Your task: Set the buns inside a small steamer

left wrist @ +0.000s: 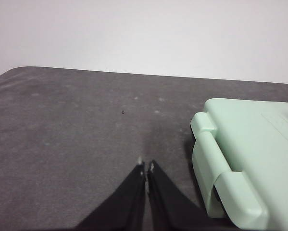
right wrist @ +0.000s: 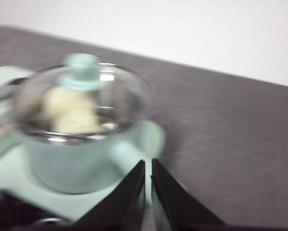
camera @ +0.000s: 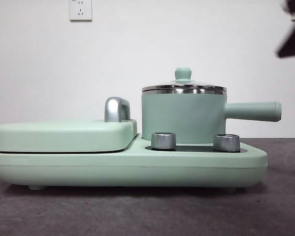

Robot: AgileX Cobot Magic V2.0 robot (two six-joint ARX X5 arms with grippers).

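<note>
- The buns (right wrist: 70,109) show through the glass lid (right wrist: 86,94) in the right wrist view, cream-white and lying inside the small steamer (camera: 182,117); the picture is blurred, so how they sit against each other I cannot tell.
- The small steamer stands on the right section of the mint green cooker (camera: 127,167), lid on, its straight handle (camera: 253,111) pointing sideways above two steel dials (camera: 163,140). Beside it lies the flat grill section (camera: 63,135) with a chrome handle (camera: 116,109).
- The right claw (right wrist: 148,166) is moving well above the pot's handle, jaws nearly together and holding nothing.
- The left claw (left wrist: 146,168) hangs over the bare counter (left wrist: 76,125) near the grill's hinged edge — jaws closed, empty.
- Judged from this, the task looks complete or nearly so.
- Handling, as a judgement: the buns are likely soft and light, easily dented, best taken across the middle with a gentle squeeze. The glass lid is breakable and smooth — its green knob (camera: 183,73) is the place to grip.
</note>
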